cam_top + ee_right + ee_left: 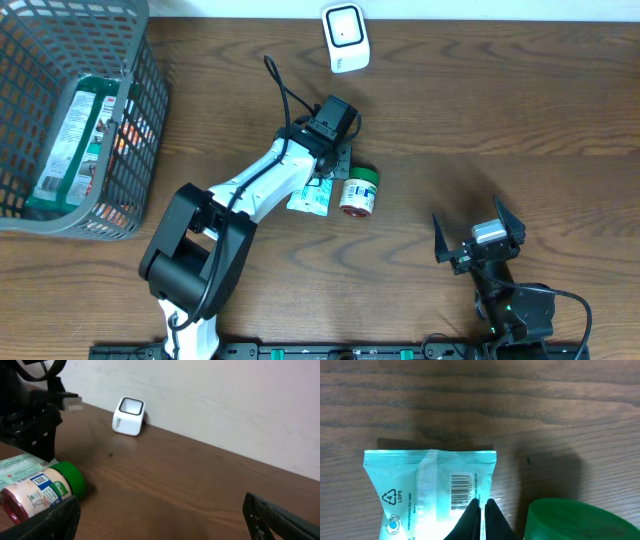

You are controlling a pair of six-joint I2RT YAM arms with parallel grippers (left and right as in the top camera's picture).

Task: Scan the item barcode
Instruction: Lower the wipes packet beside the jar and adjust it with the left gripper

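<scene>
Filling the whole view is a brown wood table. A grey basket sits at the far left, with a green and white box lying inside it. The left arm, white and black, reaches from the near edge out to the middle of the table. The right gripper hangs over the near right side. Its jaws are spread wide and hold nothing.

A small white scanner stands at the far edge, near the middle. A jar with a green lid lies on its side in the middle of the table, lid toward the far side. Just left of the jar lies a flat teal packet, with a small gap between the two. The barcode on the packet faces up.

The left gripper is clenched tight, with its tips at the packet's right edge, right by the barcode. It is too hard to tell if a bit of the packet is pinched between them.
</scene>
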